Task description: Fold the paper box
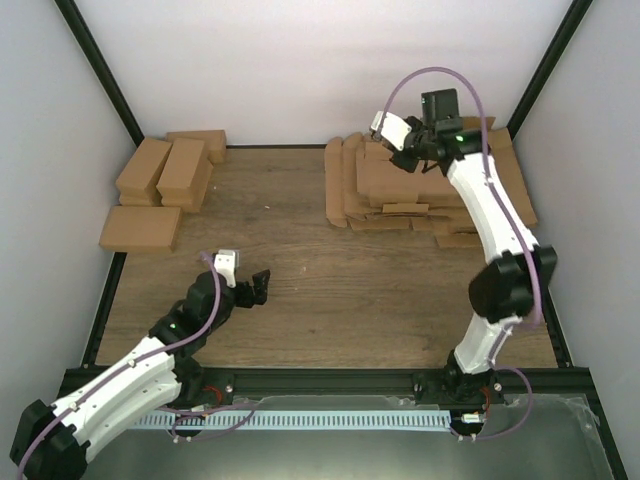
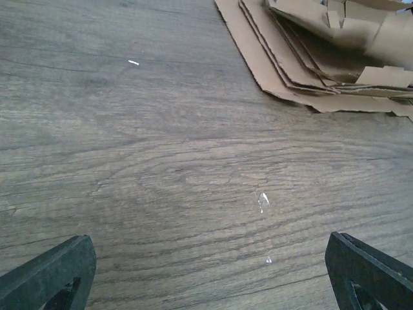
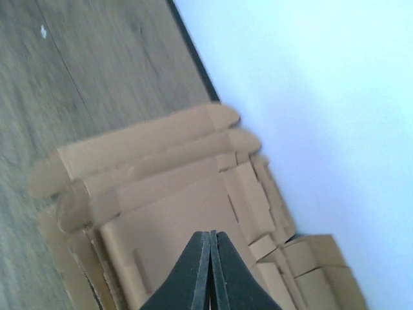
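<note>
Several separate paper boxes show at the back left; I also see the many-layered stack of flat brown cardboard sheets [image 1: 400, 190] at the back right. It also shows in the left wrist view [image 2: 303, 64] and in the right wrist view [image 3: 174, 187]. My right gripper [image 1: 404, 157] hovers over the stack's top sheet, its jaws pressed together [image 3: 210, 235] with nothing seen between them. My left gripper [image 1: 258, 287] is open and empty, low over the bare wooden table [image 2: 210, 250], well to the left of the stack.
Several narrow brown cardboard boxes [image 1: 172, 166] lie at the back left, with a flatter brown box [image 1: 140, 228] in front of them. White walls and black frame posts [image 1: 100, 70] enclose the table. The table's wooden middle [image 1: 330, 260] lies between the arms.
</note>
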Action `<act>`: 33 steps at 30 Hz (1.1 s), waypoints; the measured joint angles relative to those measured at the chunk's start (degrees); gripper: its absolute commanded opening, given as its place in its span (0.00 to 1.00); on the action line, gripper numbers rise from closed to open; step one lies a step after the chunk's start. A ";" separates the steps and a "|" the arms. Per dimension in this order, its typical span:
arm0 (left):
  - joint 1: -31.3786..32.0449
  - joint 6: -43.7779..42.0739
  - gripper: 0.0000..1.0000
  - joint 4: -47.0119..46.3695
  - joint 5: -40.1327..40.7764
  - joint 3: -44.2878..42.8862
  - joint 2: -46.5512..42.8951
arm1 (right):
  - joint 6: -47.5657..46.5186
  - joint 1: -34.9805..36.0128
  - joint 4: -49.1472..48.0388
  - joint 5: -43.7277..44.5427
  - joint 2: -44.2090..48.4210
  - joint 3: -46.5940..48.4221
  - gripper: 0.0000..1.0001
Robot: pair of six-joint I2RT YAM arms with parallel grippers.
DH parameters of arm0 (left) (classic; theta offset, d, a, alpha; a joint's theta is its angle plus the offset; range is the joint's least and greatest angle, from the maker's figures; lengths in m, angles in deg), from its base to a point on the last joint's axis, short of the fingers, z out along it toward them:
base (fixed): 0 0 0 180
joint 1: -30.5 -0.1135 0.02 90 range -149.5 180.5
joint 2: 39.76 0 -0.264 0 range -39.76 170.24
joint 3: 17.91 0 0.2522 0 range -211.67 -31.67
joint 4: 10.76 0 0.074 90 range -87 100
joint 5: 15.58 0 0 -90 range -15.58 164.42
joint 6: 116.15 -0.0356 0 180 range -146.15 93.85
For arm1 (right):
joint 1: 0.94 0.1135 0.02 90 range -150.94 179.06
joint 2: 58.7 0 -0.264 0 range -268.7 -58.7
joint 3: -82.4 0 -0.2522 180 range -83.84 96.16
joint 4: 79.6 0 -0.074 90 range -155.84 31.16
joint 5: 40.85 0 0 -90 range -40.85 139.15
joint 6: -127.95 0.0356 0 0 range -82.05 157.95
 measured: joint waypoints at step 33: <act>0.00 -1.09 1.00 -0.02 -2.12 0.70 -2.78 | 16.70 2.27 -11.82 12.26 2.62 -20.92 0.45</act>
